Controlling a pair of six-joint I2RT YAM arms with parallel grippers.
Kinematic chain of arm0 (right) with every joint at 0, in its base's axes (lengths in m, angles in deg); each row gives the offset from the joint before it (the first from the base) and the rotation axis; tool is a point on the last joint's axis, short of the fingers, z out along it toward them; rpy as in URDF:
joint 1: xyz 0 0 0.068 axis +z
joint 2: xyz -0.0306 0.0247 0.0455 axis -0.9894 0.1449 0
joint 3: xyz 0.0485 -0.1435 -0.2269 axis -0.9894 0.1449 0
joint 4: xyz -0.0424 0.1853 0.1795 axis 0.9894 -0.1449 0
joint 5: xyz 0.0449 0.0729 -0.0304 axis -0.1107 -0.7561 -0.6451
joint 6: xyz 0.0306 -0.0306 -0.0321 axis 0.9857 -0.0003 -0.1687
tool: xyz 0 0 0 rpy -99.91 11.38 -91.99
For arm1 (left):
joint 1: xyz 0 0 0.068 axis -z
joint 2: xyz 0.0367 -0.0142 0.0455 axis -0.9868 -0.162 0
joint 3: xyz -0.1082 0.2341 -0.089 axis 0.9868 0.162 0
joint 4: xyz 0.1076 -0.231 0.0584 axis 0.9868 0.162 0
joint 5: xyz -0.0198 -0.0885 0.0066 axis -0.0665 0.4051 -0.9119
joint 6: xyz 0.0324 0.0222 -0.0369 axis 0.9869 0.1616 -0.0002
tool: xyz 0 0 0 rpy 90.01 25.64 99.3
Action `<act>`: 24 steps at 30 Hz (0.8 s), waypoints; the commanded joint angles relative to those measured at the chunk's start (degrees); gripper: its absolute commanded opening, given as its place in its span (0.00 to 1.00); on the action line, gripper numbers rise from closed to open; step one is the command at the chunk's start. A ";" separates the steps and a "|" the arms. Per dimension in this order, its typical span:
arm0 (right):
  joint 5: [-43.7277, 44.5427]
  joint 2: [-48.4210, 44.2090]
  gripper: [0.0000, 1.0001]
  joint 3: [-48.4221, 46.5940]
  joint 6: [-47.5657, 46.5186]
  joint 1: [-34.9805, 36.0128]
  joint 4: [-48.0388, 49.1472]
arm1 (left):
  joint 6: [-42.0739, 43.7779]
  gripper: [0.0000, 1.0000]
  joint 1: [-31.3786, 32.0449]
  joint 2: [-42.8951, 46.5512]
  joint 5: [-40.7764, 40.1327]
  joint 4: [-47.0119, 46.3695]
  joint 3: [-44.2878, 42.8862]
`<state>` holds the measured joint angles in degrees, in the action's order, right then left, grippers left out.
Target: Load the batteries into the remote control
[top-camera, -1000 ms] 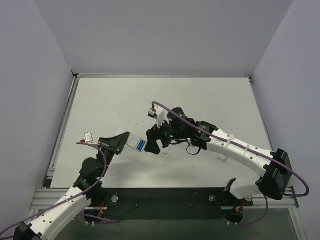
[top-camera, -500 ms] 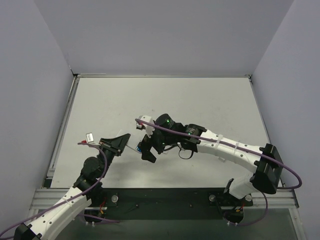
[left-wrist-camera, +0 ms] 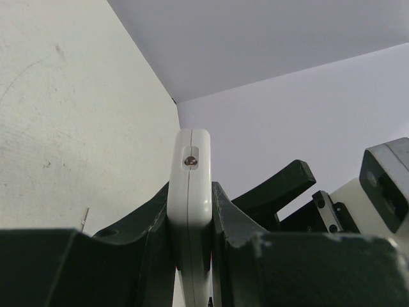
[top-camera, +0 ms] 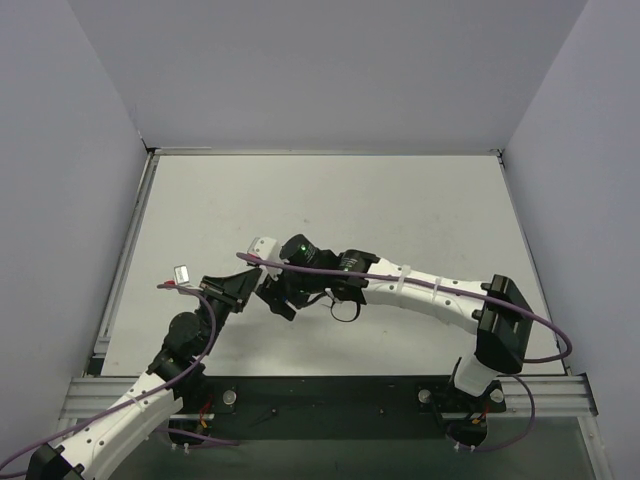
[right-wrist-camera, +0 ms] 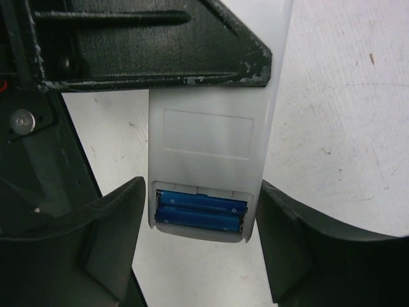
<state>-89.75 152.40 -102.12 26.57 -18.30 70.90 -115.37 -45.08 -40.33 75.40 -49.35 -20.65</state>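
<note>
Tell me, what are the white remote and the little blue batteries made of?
The remote looks like smooth matte white plastic: even colour and a moulded panel outline. The batteries look glossy blue, probably metal cells in shiny wrapping: light streaks run along them, but what's underneath is hidden.

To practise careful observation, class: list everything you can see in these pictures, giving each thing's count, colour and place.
remote control: one, white, held over the table, its battery bay open
batteries: two, blue, side by side in the open bay at the remote's end
table: one, pale grey, under both arms
walls: three, grey, at the table's left, far and right sides
metal rail: one, silver, along the table's far, left and right edges
cables: two, purple, one along each arm
left gripper: one, black, shut on the remote control
right gripper: one, black, open, fingers either side of the battery end, not touching
</note>
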 commanded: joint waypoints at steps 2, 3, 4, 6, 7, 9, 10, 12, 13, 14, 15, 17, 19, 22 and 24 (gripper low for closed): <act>4.42 0.55 0.46 -2.51 -0.75 0.87 -1.67 | -0.26 0.00 0.27 1.02 0.77 -2.56 2.95; 4.69 0.29 0.42 -2.34 -0.84 0.87 -1.76 | 0.18 0.00 0.35 1.37 0.94 -2.30 2.95; 4.86 0.11 0.32 -1.90 -0.75 0.79 -1.85 | 0.53 0.05 0.27 1.63 1.12 -1.86 2.78; 5.13 -0.68 0.22 -1.11 -1.01 0.70 -1.93 | 2.72 0.35 0.27 2.86 1.21 3.11 1.11; 5.13 -1.03 0.17 -0.76 -1.10 0.52 -2.02 | 3.78 0.45 0.27 3.65 1.03 6.54 0.67; 5.22 -1.47 0.14 0.64 -1.63 0.35 -2.28 | 8.59 0.69 0.27 6.02 -0.63 17.58 -5.10; 5.04 -1.65 0.13 1.26 -1.98 0.09 -2.37 | 10.54 0.74 0.27 6.82 -1.42 21.04 -7.13; 3.47 -1.91 0.13 3.28 -3.47 -0.09 -2.64 | 16.51 0.83 0.26 9.10 -4.75 32.03 -13.28; 3.03 -1.91 0.13 3.90 -3.82 -0.27 -2.72 | 18.45 0.85 0.27 9.89 -7.73 35.46 -15.40; 2.59 -1.56 0.13 4.77 -4.17 -0.27 -2.81 | 21.95 0.87 0.27 11.03 -9.58 42.11 -17.50; 1.45 -1.04 0.13 4.95 -5.14 -0.27 -3.16 | 23.55 0.88 0.27 11.56 -11.43 45.13 -22.31; 0.65 0.45 0.13 5.13 -5.93 -0.18 -3.95 | 28.71 0.88 0.18 12.70 -16.53 52.67 -26.64; 0.30 2.29 0.14 5.13 -6.64 -0.36 -4.04 | 32.16 0.88 0.27 13.50 -20.23 56.05 -32.01; 0.30 5.72 0.14 4.26 -7.43 -0.27 -3.96 | 38.40 0.88 0.27 15.17 -23.22 60.01 -35.80; 0.03 7.57 0.15 3.29 -7.95 -0.27 -4.13 | 41.31 0.89 0.27 16.40 -24.45 61.42 -35.98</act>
<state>-88.49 155.94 -96.92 20.97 -18.43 67.44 -84.57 -44.99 -25.44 57.24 1.95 -54.98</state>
